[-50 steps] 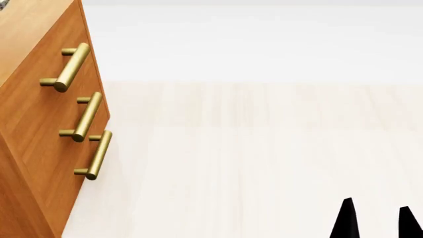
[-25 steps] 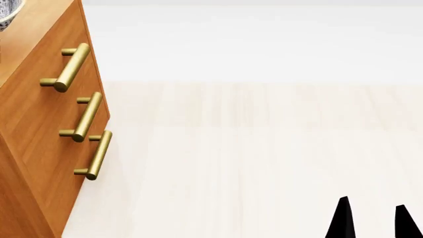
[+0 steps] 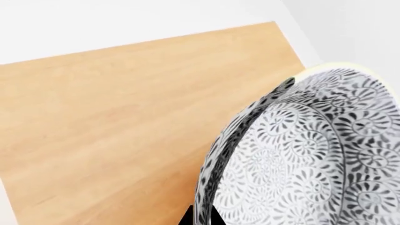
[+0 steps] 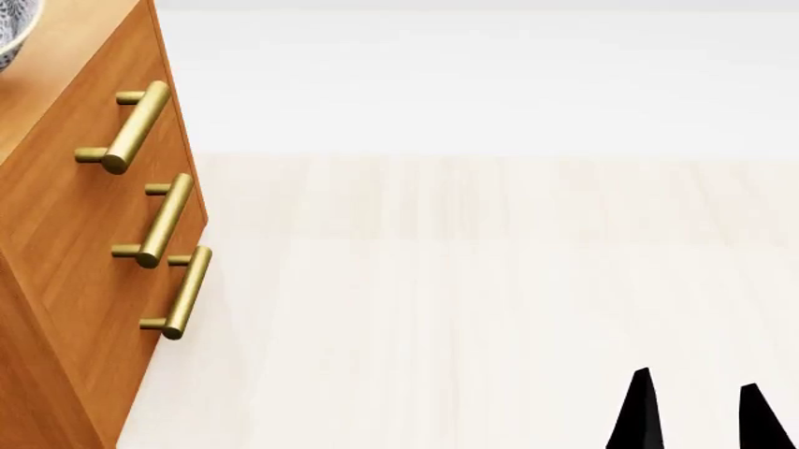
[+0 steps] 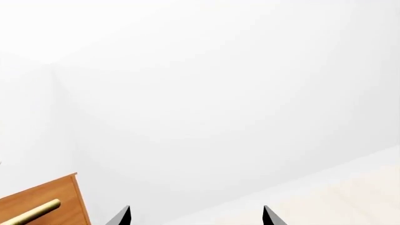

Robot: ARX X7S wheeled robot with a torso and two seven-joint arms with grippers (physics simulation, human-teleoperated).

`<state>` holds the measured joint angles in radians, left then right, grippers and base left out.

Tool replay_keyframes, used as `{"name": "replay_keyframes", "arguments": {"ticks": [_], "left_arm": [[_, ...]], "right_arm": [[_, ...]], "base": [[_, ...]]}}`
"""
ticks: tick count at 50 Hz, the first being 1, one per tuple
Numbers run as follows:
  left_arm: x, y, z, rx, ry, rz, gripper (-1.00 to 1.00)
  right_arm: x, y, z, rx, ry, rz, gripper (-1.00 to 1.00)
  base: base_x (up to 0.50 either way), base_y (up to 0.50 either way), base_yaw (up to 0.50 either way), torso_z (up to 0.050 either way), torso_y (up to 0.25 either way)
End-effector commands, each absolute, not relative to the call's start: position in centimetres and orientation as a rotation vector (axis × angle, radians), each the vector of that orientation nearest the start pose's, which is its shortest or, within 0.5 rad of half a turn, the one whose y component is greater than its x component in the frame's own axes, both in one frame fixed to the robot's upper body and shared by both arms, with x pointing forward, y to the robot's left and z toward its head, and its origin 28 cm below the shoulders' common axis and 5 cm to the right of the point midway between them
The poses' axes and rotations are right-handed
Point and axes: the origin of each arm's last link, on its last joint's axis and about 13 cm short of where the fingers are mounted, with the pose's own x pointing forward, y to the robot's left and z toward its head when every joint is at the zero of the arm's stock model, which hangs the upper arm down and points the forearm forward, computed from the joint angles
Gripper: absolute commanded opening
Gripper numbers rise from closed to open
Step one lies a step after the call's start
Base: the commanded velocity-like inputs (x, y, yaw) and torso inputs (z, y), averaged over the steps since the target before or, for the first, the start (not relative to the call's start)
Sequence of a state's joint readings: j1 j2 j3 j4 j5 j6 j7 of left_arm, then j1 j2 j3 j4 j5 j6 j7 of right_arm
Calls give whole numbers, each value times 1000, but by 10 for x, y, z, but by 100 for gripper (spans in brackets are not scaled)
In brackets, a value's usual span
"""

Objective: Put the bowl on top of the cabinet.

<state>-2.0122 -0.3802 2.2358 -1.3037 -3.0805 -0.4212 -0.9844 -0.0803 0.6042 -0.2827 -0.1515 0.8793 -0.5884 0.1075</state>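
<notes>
1. The cabinet [image 4: 88, 234] stands at the left of the head view, its 3 drawer fronts and brass handles [image 4: 131, 126] facing the pale floor [image 4: 500, 309]. Its flat top runs out of view at the upper left.

2. The bowl [image 4: 13, 33] shows only as a sliver at the head view's upper left corner, over the cabinet's top near the front edge. In the left wrist view the bowl [image 3: 306, 154] is tipped steeply on its side above the cabinet's bare top [image 3: 125, 122], close to one far corner.

3. The left end effector [image 3: 201, 216] is clamped on the bowl's rim, one dark finger inside and one outside the wall. Whether the bowl touches the wood cannot be told; from its tilt, it looks carried, not resting.

4. The right end effector [image 4: 693, 412] hangs low at the right over the floor, fingers apart with nothing between them, well apart from the cabinet. The right wrist view agrees: the right end effector [image 5: 195, 215] is spread and bare.

5. Judgement: the lift and carry look done. Left to do: level the bowl, set it down away from the edge, release.
</notes>
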Motion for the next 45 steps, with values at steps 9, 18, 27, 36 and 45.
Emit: {"name": "replay_keyframes", "arguments": {"ticks": [9, 18, 27, 36, 45], "left_arm": [[389, 291, 404, -775, 479, 670, 100], [388, 291, 409, -767, 472, 676, 100], [383, 289, 422, -760, 454, 677, 100], [377, 290, 435, -755, 437, 677, 100], [369, 290, 449, -741, 419, 680, 100]], "right_arm": [[189, -174, 73, 395, -416, 96, 100], [190, -175, 73, 397, -416, 99, 100], [188, -175, 74, 402, -423, 102, 100], [180, -177, 77, 410, -442, 107, 100], [169, -177, 81, 417, -470, 122, 100]], "base": [[0, 0, 0, 0, 0], [0, 0, 0, 0, 0], [0, 0, 0, 0, 0], [0, 0, 0, 0, 0], [0, 0, 0, 0, 0]]}}
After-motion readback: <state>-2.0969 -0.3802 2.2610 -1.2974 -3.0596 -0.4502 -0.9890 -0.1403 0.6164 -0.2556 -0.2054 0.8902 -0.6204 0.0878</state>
